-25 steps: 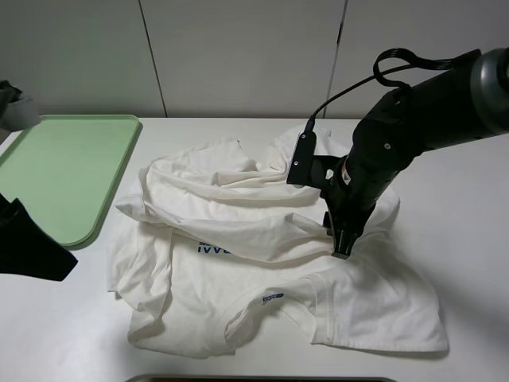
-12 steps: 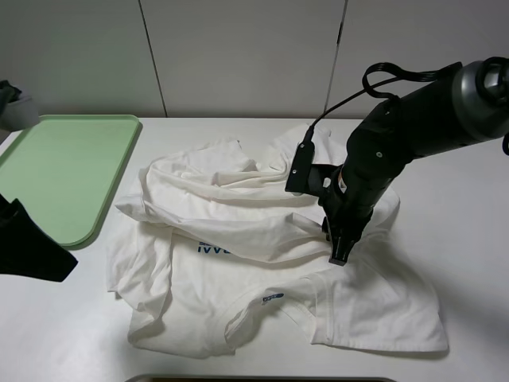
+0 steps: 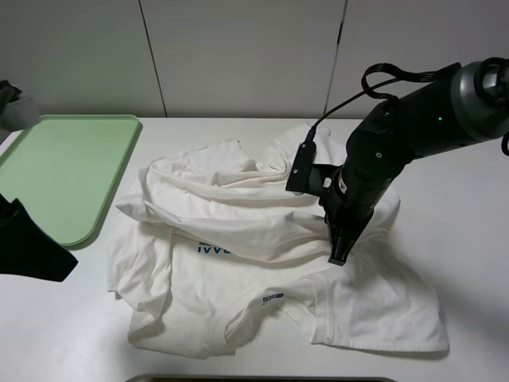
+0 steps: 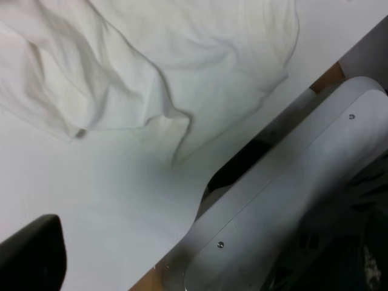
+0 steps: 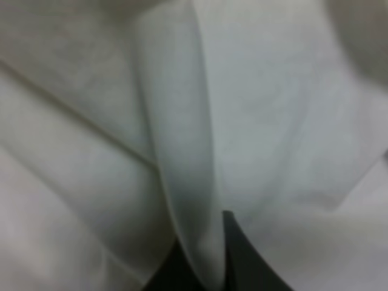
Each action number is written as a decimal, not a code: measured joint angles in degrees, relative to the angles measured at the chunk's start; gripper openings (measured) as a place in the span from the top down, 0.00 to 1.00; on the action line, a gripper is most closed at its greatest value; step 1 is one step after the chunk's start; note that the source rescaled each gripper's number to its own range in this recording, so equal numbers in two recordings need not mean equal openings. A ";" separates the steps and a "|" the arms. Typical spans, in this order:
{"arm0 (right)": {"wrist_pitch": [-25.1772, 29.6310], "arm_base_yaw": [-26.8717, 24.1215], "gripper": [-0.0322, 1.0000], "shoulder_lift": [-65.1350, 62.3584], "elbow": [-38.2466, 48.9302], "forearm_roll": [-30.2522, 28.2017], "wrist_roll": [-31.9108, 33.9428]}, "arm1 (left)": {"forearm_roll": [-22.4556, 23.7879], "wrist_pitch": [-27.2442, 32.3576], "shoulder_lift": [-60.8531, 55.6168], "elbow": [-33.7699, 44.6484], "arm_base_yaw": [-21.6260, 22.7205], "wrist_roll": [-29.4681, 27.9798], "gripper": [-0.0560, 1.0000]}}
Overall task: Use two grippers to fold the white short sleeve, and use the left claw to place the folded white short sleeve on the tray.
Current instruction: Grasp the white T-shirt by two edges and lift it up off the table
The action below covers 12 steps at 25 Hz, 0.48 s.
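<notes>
The right gripper [image 3: 339,253] has its fingers [image 5: 251,264] closed tight on a raised fold of the shirt [image 3: 238,302], near its middle. The shirt lies crumpled and partly folded over on the table [image 3: 469,239], collar at the near edge, just beside the tray [image 3: 64,167]. The left gripper [image 3: 32,248] holds nothing, its jaws wide, well above the table off the shirt's left edge.

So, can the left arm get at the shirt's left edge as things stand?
Probably yes: the left arm sits beside the white short sleeve with only bare table between, and the right tool pinches a fold on its other side.
</notes>
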 joint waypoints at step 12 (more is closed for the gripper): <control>3.18 0.00 0.97 0.00 0.00 -1.58 0.00 | -2.54 -5.74 0.00 0.00 0.00 0.13 0.05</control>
